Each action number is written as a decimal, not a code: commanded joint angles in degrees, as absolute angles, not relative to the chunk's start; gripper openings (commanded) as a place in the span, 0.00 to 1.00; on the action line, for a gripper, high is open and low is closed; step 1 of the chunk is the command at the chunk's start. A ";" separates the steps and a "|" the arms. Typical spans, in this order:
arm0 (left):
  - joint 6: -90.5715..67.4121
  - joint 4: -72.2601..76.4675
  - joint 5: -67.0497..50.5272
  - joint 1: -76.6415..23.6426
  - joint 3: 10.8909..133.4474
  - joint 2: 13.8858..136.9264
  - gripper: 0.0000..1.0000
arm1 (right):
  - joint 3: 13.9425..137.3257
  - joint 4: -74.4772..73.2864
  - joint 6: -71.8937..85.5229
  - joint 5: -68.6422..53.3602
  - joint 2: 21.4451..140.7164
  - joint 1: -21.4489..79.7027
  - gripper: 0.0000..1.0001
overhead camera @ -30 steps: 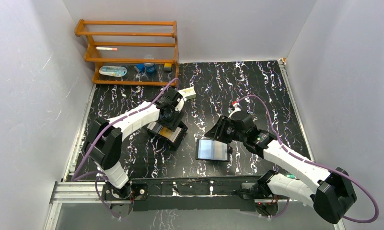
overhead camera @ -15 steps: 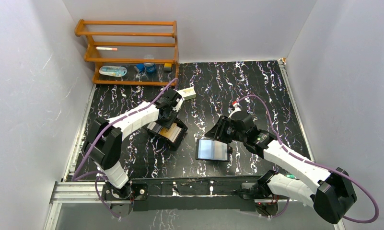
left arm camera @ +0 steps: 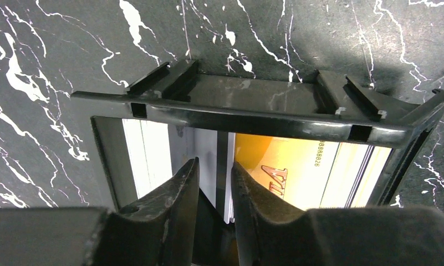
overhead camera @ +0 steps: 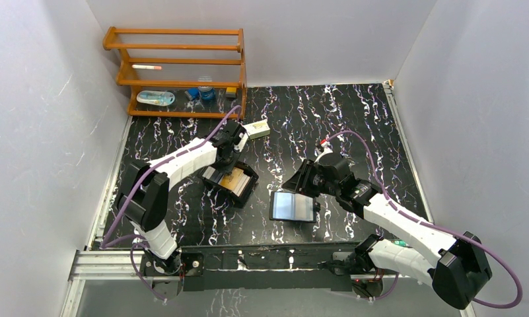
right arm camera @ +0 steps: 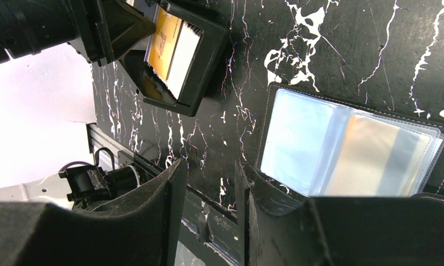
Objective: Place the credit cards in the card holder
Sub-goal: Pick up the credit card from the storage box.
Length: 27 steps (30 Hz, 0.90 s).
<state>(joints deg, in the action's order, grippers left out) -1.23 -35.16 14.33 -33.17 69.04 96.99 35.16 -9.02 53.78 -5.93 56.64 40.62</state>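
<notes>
Black marbled tabletop (overhead camera: 354,125) fills the scene. Nearest the arms' bases, the card holder (overhead camera: 292,206) lies opened flat with its clear sleeves up, ready for loading. The right gripper (right arm camera: 209,169) hovers at its far corner, fingers well apart and empty, one tip over the holder's edge, probably to pin it. Farther back, the credit cards (left arm camera: 297,166) stand in an open black box (left arm camera: 253,119). The left gripper (left arm camera: 215,163) reaches in, its fingers nearly together around a white card's edge; whether they grip it I cannot tell. Beyond sit a cream carton (overhead camera: 259,128) and a wooden rack (overhead camera: 176,59).
</notes>
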 commanded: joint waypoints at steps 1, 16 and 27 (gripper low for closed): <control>-0.38 -35.56 14.02 -32.67 68.29 97.98 0.24 | 35.91 -7.73 53.00 -4.92 55.20 40.87 0.45; -0.15 -36.45 17.75 -32.45 69.81 98.59 0.16 | 35.80 -7.56 53.15 -4.93 55.37 40.82 0.45; -0.29 -37.10 19.18 -32.44 71.12 97.71 0.25 | 35.71 -7.39 53.17 -4.80 55.59 40.85 0.45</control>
